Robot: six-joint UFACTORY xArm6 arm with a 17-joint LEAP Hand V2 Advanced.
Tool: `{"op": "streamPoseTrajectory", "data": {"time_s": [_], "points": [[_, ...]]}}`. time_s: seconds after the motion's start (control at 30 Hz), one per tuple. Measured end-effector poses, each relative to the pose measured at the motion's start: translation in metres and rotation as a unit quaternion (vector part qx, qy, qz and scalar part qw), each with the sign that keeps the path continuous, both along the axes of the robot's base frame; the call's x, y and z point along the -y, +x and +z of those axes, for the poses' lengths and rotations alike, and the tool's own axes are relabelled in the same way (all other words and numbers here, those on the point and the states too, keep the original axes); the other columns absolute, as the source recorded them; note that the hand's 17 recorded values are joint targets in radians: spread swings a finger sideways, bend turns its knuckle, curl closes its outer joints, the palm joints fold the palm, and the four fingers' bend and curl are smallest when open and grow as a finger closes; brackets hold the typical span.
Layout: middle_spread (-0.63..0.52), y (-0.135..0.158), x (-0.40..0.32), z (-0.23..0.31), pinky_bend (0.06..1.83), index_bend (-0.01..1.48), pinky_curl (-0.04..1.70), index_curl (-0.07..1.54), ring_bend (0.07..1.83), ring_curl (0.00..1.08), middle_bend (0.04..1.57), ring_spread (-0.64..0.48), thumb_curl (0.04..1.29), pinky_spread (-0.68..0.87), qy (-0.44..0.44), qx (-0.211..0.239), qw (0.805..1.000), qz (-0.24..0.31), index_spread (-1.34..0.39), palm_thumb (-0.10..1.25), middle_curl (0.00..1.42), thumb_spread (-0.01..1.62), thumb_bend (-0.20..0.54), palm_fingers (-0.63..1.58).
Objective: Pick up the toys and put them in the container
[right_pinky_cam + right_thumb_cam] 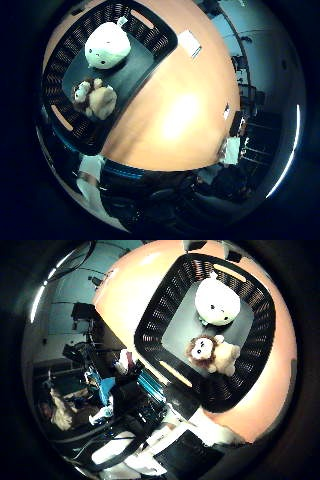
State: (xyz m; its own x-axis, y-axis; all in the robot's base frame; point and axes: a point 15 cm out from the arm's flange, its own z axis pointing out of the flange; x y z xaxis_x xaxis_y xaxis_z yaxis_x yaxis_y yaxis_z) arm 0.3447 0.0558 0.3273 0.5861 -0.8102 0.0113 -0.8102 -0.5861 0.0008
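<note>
White round plush toy point(216, 302) and tan lion toy point(212, 354) are lying side by side in black slotted basket point(150, 325) on orange desk point(185, 115); hand point(150, 440) state: cannot tell.

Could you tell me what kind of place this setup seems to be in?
Probably an indoor lab or office workroom. A black slatted basket holding a white plush toy and a lion plush toy sits on an orange-brown table, with cluttered equipment and furniture beyond the table's edge.

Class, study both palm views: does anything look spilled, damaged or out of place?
Nothing stands out. The round white plush toy and the brown lion plush toy both lie inside the black slotted plastic basket on the orange table.
</note>
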Motion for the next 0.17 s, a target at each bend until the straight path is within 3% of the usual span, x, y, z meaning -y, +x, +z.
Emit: {"op": "streamPoseTrajectory", "data": {"time_s": [0.17], "points": [[-0.01,0.0018,0.0007,0.0069,0.42,0.17,0.37,0.33,0.40,0.25,0.22,0.09,0.29,0.40,0.001,0.005,1.000,0.001,-0.41,0.55,0.35,1.03,-0.026,0.20]]}}
